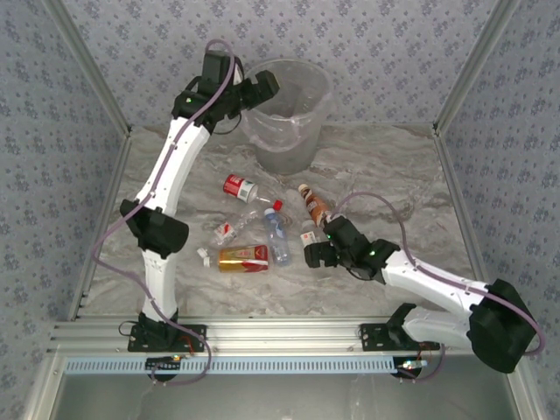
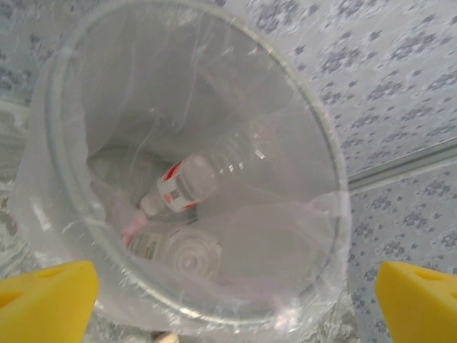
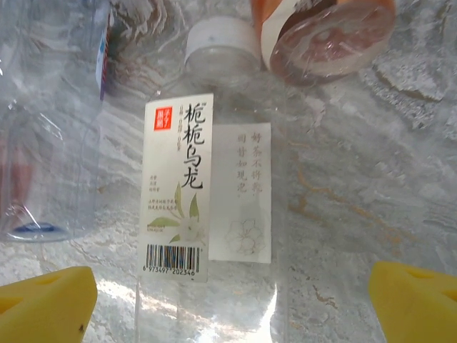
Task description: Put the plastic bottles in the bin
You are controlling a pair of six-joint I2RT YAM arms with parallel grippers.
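Big black Chinese words are printed down the white label (image 3: 177,182) of a clear bottle (image 3: 214,214), and a small red square is set at the label's top corner. A barcode with the number 6973497202346 can be read at the label's bottom. A second, paler label with a flower drawing is stuck just beside it.

The clear bottle is laid flat on the marble table (image 3: 371,186). Its long side is lined up with the right gripper (image 3: 232,307), and its white cap (image 3: 221,43) is pointed away from the gripper. The gripper's yellow fingertips (image 3: 46,304) are held wide apart, with the bottle between them and nothing squeezed. A brown bottle (image 3: 321,28) is seen right beside the cap, with its round end turned to the camera.

In the top view, more bottles are spread on the table between the two arms, among them a gold-and-red bottle (image 1: 243,256).

The left gripper (image 2: 232,300) is held above the bin (image 2: 321,214), fingers wide apart and empty. A bottle with a red and white label (image 2: 182,187) is lying inside the bin.
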